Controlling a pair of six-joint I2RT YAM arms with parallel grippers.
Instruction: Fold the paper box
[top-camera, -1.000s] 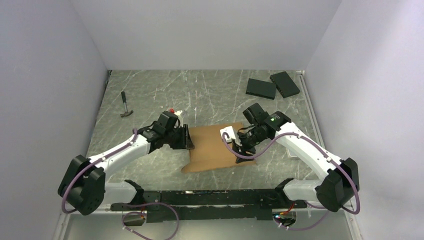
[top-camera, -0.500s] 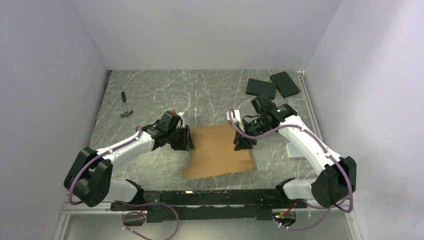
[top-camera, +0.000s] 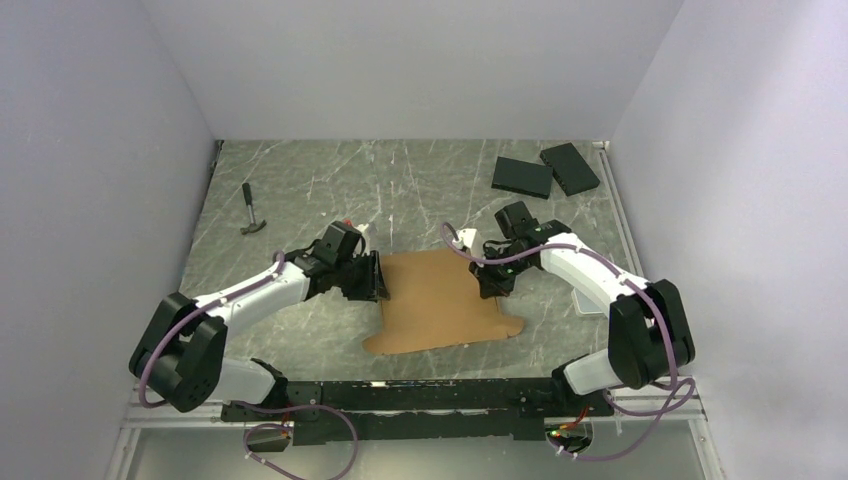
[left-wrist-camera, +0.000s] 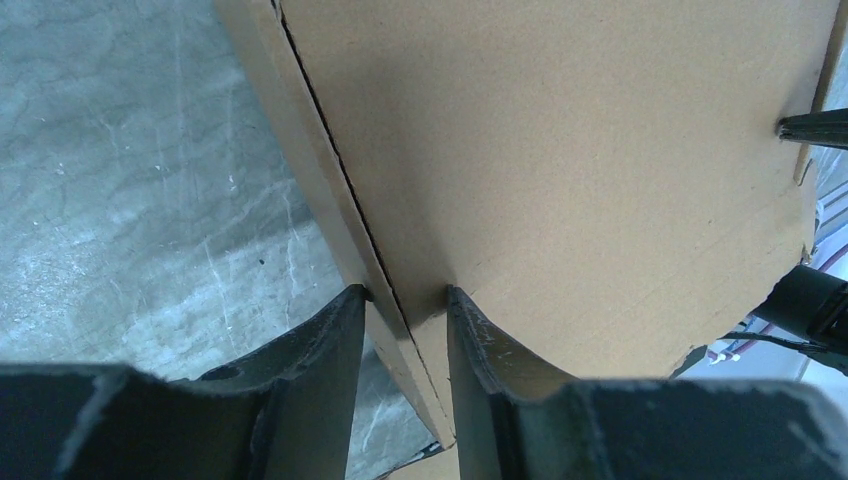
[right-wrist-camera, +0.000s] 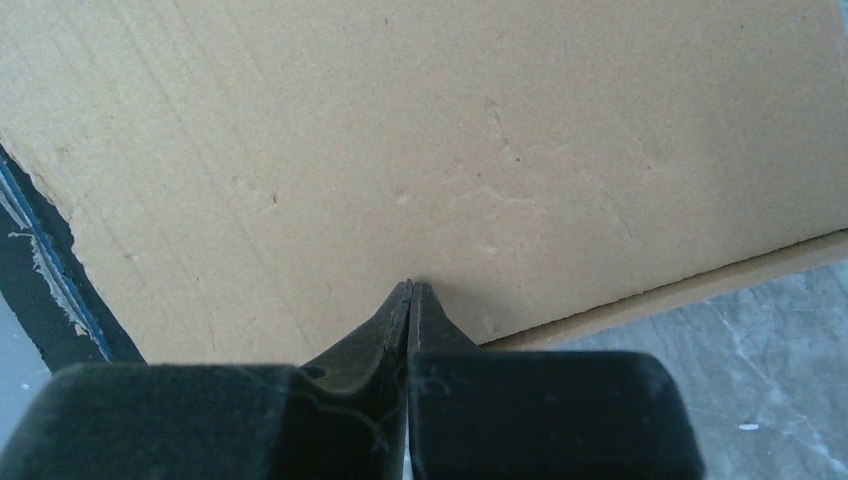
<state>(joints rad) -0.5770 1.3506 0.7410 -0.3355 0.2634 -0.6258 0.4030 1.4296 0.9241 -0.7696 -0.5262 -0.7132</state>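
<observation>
left gripper (left-wrist-camera: 398, 300) clamps box (top-camera: 440, 300) left edge; right gripper (right-wrist-camera: 410, 290) clenched empty, tips apparently pressing the right side. Risk: tips skid, box pivots out of left grip.

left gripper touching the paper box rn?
Touching. Left wrist view: the left gripper straddles the paper box edge, both fingers pressed against the cardboard.

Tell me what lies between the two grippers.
The box: its brown panel spans from the left gripper, clamped on its left edge, to the shut right gripper near its right edge. Seen in the top view.
</observation>
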